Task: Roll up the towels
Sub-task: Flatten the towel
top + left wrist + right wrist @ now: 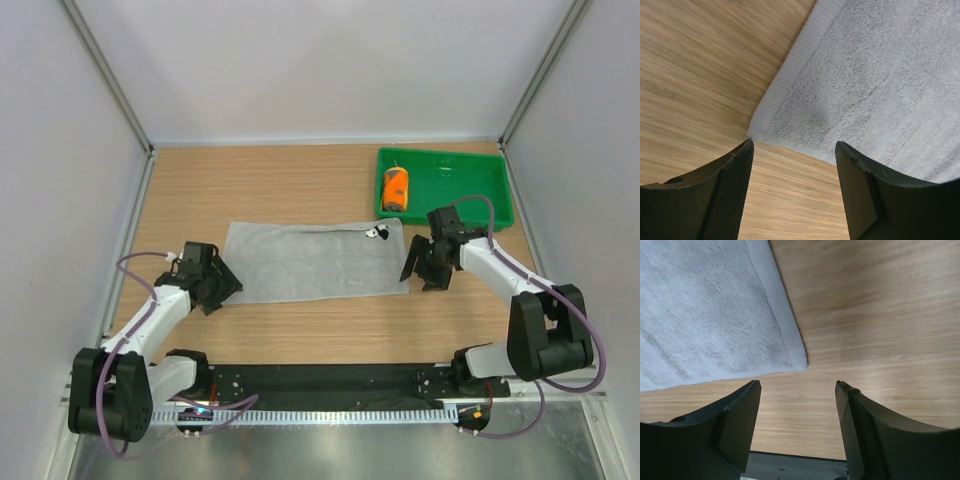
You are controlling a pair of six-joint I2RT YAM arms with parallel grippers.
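A light grey towel (315, 260) lies spread flat in the middle of the wooden table. My left gripper (215, 282) is at its near-left corner, open, with the towel's near edge reaching in between the fingertips; in the left wrist view that towel (870, 90) reaches down to the left fingertip (742, 155). My right gripper (423, 268) is at the near-right corner, also open and empty; the right wrist view shows the towel (705, 315) corner just ahead of the open gripper (797, 387). The orange towel (396, 188) lies rolled up in the green tray.
The green plastic tray (470, 185) stands at the back right, close behind the right arm. A small dark and white tag (377, 234) sits on the grey towel's far-right corner. White walls enclose the table on three sides. A black rail (320, 380) runs along the near edge.
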